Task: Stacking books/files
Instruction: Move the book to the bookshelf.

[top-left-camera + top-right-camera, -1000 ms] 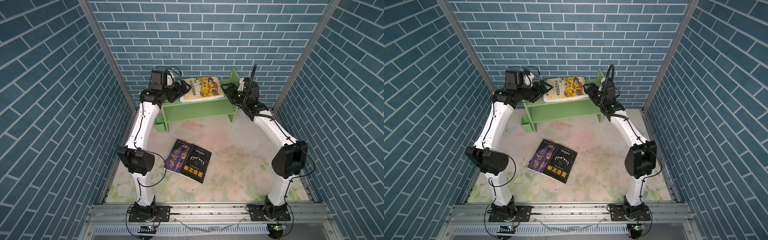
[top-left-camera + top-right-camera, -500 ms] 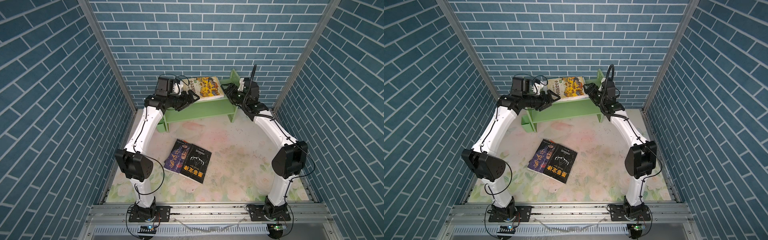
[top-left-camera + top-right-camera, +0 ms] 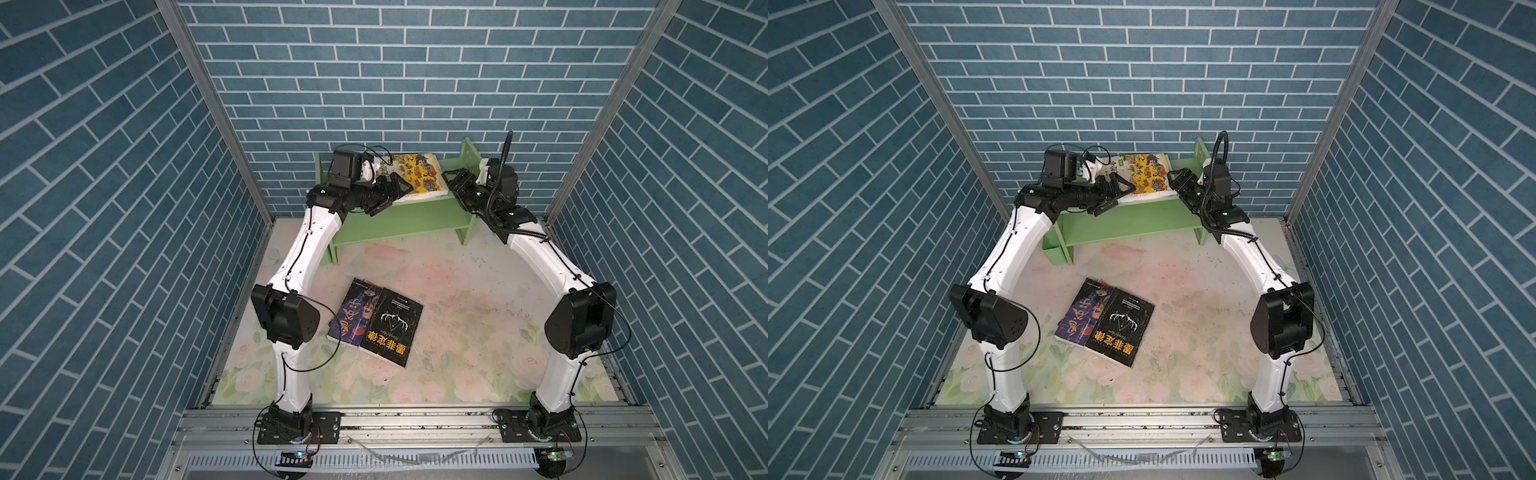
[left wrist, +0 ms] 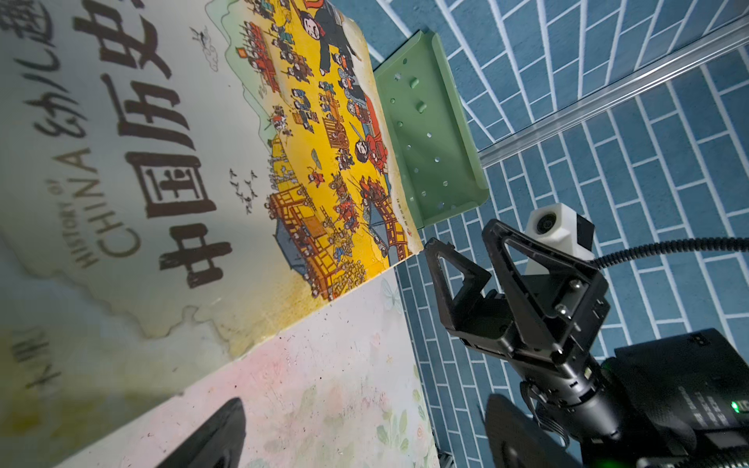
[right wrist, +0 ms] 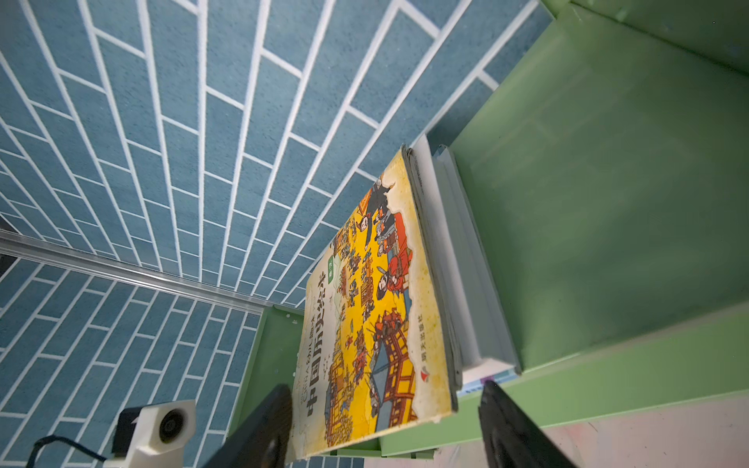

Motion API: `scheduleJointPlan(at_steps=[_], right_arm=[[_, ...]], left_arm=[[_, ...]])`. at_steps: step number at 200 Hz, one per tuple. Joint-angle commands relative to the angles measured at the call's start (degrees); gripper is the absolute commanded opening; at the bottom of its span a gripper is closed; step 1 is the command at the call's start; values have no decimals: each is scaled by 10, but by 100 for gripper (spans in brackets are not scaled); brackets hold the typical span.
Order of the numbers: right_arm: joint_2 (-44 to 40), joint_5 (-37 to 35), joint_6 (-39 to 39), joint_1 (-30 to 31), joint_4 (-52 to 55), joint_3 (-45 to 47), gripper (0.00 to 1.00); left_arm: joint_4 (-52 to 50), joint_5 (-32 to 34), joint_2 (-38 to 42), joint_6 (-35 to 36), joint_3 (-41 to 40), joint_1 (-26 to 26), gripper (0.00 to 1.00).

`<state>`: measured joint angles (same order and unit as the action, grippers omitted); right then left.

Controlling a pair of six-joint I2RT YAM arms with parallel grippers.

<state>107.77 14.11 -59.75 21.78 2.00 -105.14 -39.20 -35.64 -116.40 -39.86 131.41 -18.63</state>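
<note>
**A:** What are the arms hanging over up there?

**B:** The stack [image 5: 458,259]. It's sitting on top of the green shelf [image 3: 415,216], with the yellow illustrated book [image 3: 419,172] uppermost and paler ones showing underneath. Its long side is running along the shelf. The left fingers [image 4: 215,437] are standing spread wide just off the long front edge, near its middle, with nothing between them. The right fingers [image 5: 259,437] are standing apart too, and a corner of the stack is lying just ahead of their gap, not pinched.

**A:** So nothing's being held?

**B:** Nothing that I'm seeing. Two books aren't stacked yet: the purple book [image 3: 353,316] and the black book [image 3: 390,328] with orange characters. They're lying flat on the desk [image 3: 478,299], side by side and touching, long edges slanting. That's well behind and below both pairs of fingers, back toward the arm bases.

**A:** Which arm is sitting nearer?

**B:** The left, I'm guessing — they're lying on its side of the middle. They're looking thin and flush with the desk, so getting under an edge is probably going to be the fiddly part.
</note>
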Motion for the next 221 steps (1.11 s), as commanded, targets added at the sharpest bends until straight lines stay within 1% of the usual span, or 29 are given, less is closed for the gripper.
scheduleJointPlan(at_steps=[1, 38, 62, 95, 116, 174, 221], right_arm=[[-32, -14, 7, -2, 1, 5, 75], [-39, -14, 9, -8, 2, 10, 76], [-48, -15, 9, -11, 0, 21, 76], [-59, -16, 8, -17, -1, 35, 76], [-64, -16, 9, -19, -2, 40, 76], [-81, -21, 8, -23, -4, 61, 76], [-90, -25, 7, -25, -6, 78, 76]], left_arm=[[-12, 2, -5, 1, 17, -8, 99], [7, 10, 2, -10, -10, -12, 100], [14, 20, -2, -17, -11, -14, 100], [18, 59, -4, -18, -13, -26, 100], [53, 83, -1, -19, -32, -39, 100], [48, 129, -23, -21, -12, -46, 100], [72, 135, -33, -37, -13, -53, 100]])
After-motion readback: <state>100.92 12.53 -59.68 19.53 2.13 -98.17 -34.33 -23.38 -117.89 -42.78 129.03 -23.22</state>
